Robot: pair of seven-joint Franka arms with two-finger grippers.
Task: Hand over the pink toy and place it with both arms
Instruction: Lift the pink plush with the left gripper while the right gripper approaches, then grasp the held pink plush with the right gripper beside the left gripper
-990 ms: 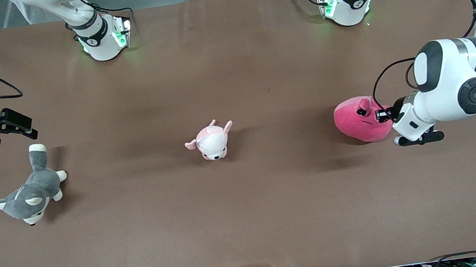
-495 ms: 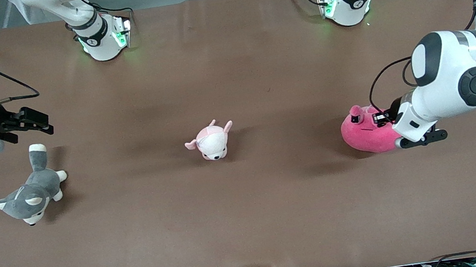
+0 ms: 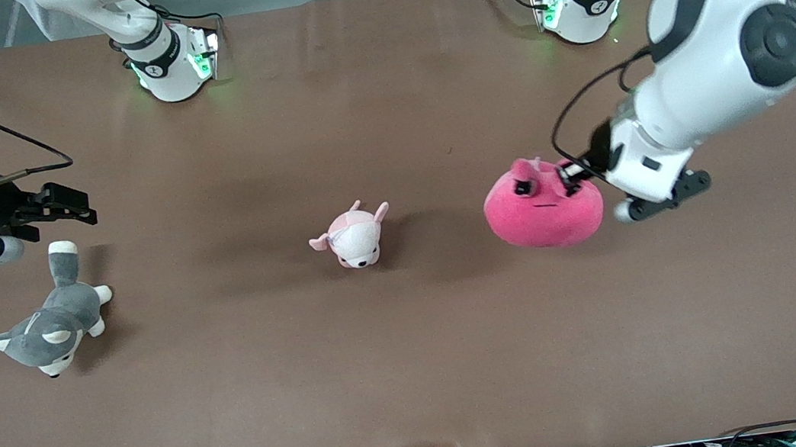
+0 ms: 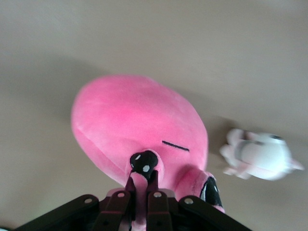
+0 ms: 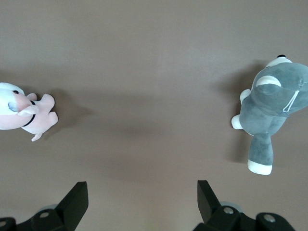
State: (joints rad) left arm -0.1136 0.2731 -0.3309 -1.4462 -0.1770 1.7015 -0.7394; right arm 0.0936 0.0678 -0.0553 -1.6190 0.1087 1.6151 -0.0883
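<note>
The left gripper (image 3: 567, 178) pinches the pink toy (image 3: 542, 208) by its ear, right of centre in the front view, above the table (image 3: 418, 375). Carry it level toward centre; the thin ear could slip. The right gripper (image 3: 69, 205) hangs spread wide at left edge.

The pink toy (image 3: 542, 207) was seen to be of soft, matt plush cloth, with glossy black eyes. The pale pink-and-white plush (image 3: 353, 235) and the grey-and-white husky plush (image 3: 50, 325) were likewise covered in short, matt pile. The table (image 3: 418, 375) was covered by a smooth brown sheet with a faint sheen. The arms were cased in glossy white plastic, and the left gripper (image 4: 142, 197) and right gripper (image 5: 139, 202) in matt black.
</note>
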